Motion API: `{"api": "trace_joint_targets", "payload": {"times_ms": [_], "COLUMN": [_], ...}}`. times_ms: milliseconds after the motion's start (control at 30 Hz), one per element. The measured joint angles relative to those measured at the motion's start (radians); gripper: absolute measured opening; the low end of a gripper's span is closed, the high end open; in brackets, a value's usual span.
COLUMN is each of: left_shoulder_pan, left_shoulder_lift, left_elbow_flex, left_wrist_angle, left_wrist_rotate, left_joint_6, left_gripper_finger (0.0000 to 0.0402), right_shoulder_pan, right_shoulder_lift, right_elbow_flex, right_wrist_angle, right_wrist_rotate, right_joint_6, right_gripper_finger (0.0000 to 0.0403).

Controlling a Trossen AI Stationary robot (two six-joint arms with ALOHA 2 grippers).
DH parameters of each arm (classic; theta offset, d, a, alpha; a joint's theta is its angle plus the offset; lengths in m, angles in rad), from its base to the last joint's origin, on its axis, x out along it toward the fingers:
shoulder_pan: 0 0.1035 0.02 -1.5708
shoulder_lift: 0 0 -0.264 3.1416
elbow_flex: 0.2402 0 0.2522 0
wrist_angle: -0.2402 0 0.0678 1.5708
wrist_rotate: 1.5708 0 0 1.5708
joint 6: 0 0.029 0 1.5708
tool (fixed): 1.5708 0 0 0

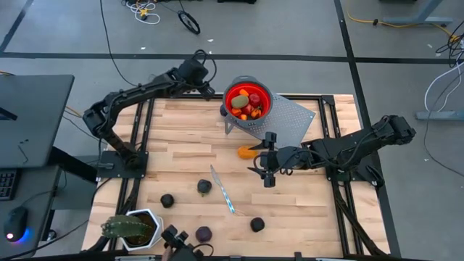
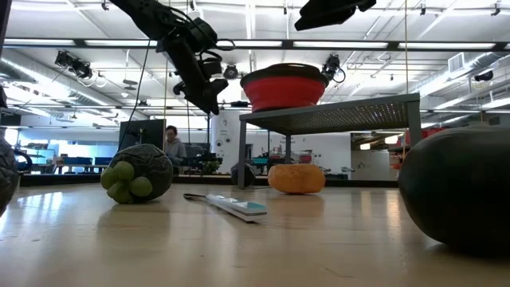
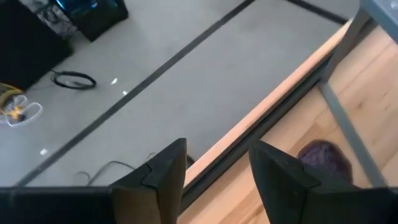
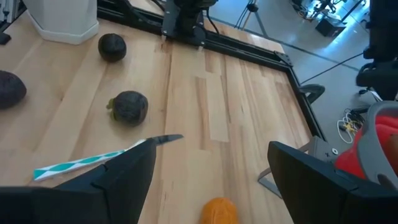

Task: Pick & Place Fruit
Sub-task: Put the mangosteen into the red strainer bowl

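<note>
Wooden tabletop over grey floor: I have both arms out and neither holds anything.

My left arm is folded back on itself, then stretched to the table's far edge, its left gripper raised just beside the red bowl, fingers apart and empty. My right arm is raised, reaching in across the boards; the right gripper is well above the level of the orange fruit, fingers spread wide. The bowl stands on a grey perforated stand and holds red and olive fruit. Dark fruits lie scattered on the near boards around the knife, near a potted plant.
</note>
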Motion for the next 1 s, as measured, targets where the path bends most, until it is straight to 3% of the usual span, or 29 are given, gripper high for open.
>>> {"api": "trace_joint_targets", "payload": {"times_ms": [267, 533, 800, 1000], "left_shoulder_pan": [-0.032, 0.003, 0.008, -0.004], "left_shoulder_lift": [0.012, 0.02, 0.02, 0.019], "left_elbow_flex": [0.0, -0.115, -0.286, -0.397], "left_wrist_angle": [-0.035, 0.008, 0.358, 0.533], "left_wrist_rotate": [0.025, 0.288, 0.489, 0.498], "left_joint_6": [0.024, 0.093, 0.182, 0.246], "left_gripper_finger": [0.0152, 0.0147, 0.0151, 0.0151], "right_shoulder_pan": [0.0, 0.0, -0.001, -0.001], "right_shoulder_lift": [0.0, 0.0, 0.0, 0.0], "right_elbow_flex": [0.0, 0.0, 0.0, 0.0], "right_wrist_angle": [0.0, -0.005, -0.006, -0.007], "right_wrist_rotate": [0.0, 0.0, 0.017, 0.026], "right_joint_6": [-0.009, -0.009, -0.013, -0.013], "right_gripper_finger": [0.0318, 0.0318, 0.0318, 0.0318]}}
